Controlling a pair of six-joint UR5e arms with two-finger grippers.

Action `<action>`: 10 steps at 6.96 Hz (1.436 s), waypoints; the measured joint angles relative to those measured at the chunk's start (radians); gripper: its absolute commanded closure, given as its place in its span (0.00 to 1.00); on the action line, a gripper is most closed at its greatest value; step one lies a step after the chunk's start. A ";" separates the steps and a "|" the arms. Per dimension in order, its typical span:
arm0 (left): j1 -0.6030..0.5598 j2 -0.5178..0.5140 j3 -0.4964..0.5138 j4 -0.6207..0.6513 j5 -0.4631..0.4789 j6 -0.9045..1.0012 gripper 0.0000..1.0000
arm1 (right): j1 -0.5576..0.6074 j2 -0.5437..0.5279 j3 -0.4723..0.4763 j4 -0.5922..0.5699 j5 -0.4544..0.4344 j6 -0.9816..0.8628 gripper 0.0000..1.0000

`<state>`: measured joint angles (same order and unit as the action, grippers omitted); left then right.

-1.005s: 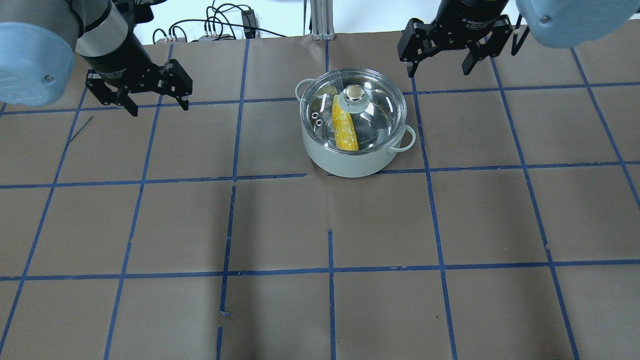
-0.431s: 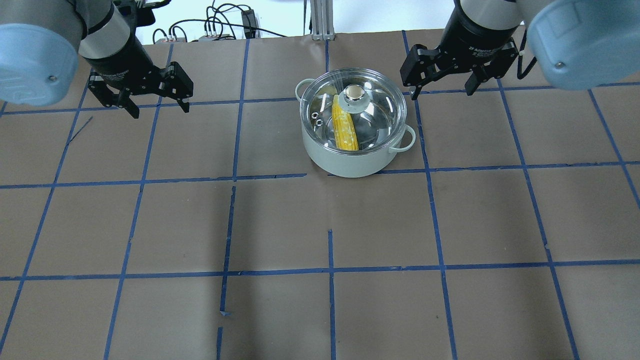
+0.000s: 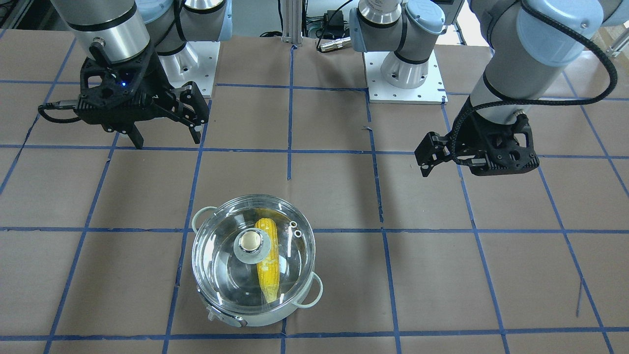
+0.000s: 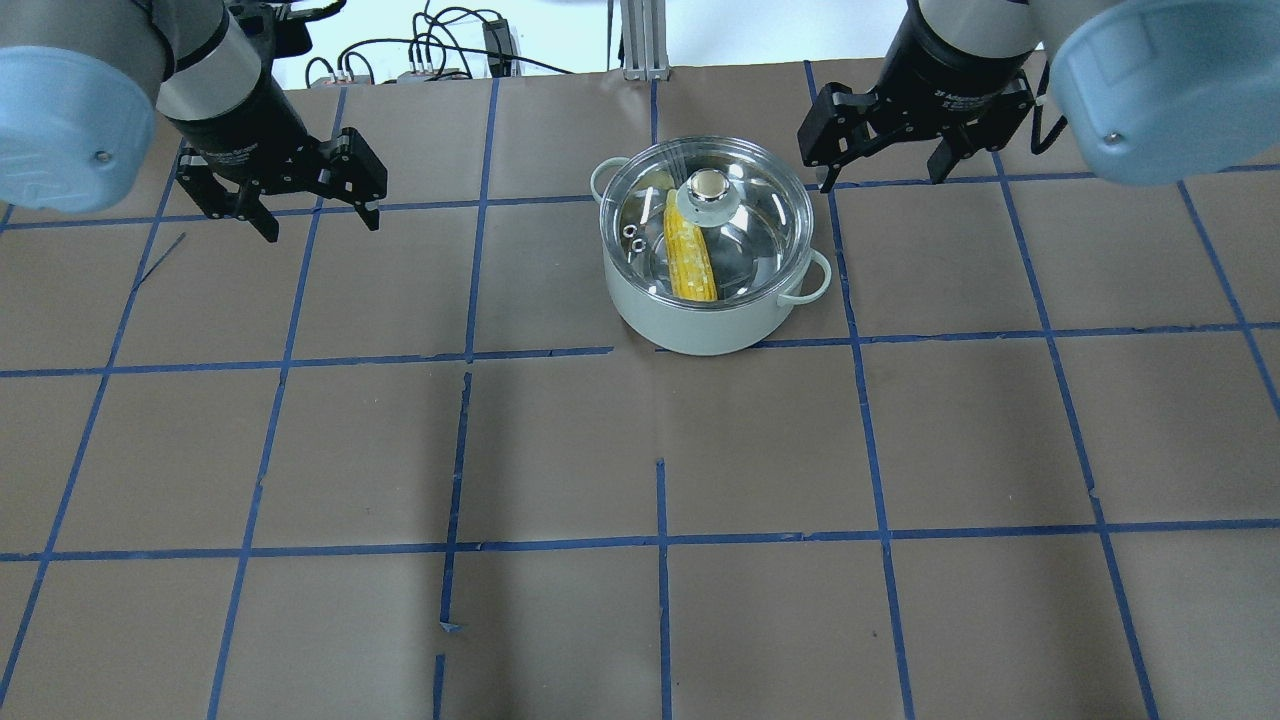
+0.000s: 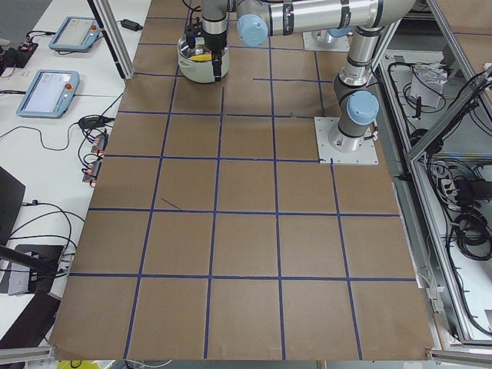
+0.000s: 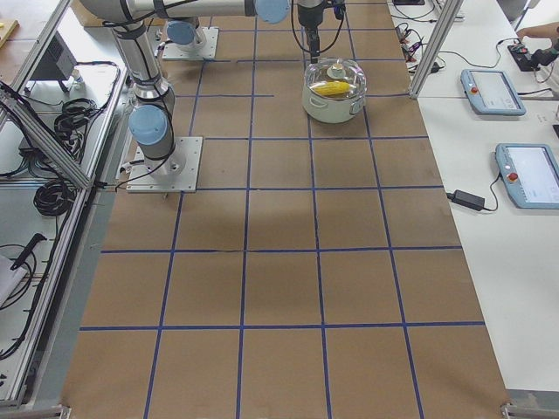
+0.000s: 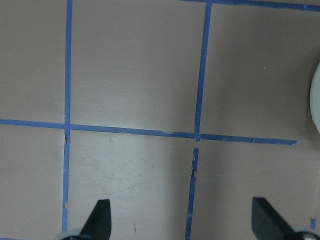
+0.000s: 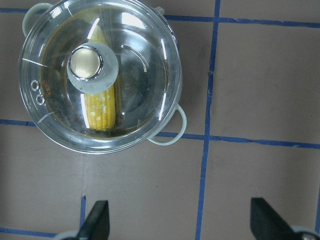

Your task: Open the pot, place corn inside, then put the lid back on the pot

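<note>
The pot (image 4: 700,325) stands on the table at centre back with the glass lid (image 4: 760,215) resting on it. The corn (image 4: 692,262) lies inside, seen through the glass, and also shows in the right wrist view (image 8: 102,111). My left gripper (image 4: 320,228) is open and empty, well to the left of the pot. My right gripper (image 4: 882,180) is open and empty, just behind and to the right of the pot. In the front view the pot (image 3: 231,319), the lid (image 3: 221,265), the right gripper (image 3: 168,142) and the left gripper (image 3: 442,164) all show.
Brown paper with blue tape grid lines (image 4: 660,545) covers the table. Cables and a metal post (image 4: 635,40) sit past the back edge. The arm bases (image 3: 405,73) stand on white plates. Operator tablets (image 6: 493,92) lie on a side bench.
My right gripper has moved a little nearer to the pot. My left gripper has shifted slightly. The pot, lid and corn have not moved.
</note>
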<state>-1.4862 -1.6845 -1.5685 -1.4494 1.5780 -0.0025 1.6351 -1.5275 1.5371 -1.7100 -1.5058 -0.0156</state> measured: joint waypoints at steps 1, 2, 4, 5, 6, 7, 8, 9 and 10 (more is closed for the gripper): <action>0.000 -0.003 0.000 -0.002 0.000 0.000 0.00 | 0.000 0.001 -0.002 -0.001 0.000 0.000 0.01; 0.001 -0.005 0.001 -0.003 0.000 0.000 0.00 | 0.001 0.001 -0.006 -0.002 0.000 -0.001 0.01; 0.002 -0.004 0.001 -0.001 0.001 0.000 0.00 | 0.002 0.001 0.004 -0.005 -0.002 -0.002 0.01; 0.001 0.001 0.002 -0.004 0.002 0.000 0.00 | 0.002 0.002 0.013 -0.009 -0.003 -0.003 0.01; 0.000 0.005 0.002 -0.007 0.002 0.000 0.00 | 0.002 0.001 0.019 -0.014 -0.004 -0.005 0.01; 0.000 0.006 0.003 -0.008 0.002 0.000 0.00 | 0.001 -0.002 0.030 -0.016 -0.004 -0.007 0.01; 0.000 0.005 0.003 -0.008 0.002 -0.001 0.00 | 0.000 -0.008 0.047 -0.018 -0.003 -0.009 0.00; 0.000 0.003 0.004 -0.007 0.002 -0.001 0.00 | -0.002 -0.014 0.057 -0.026 -0.005 -0.010 0.00; 0.001 0.001 0.006 -0.007 0.002 -0.001 0.00 | -0.003 -0.016 0.050 -0.037 -0.009 -0.010 0.00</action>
<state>-1.4854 -1.6832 -1.5628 -1.4560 1.5800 -0.0031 1.6322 -1.5431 1.5875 -1.7472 -1.5145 -0.0256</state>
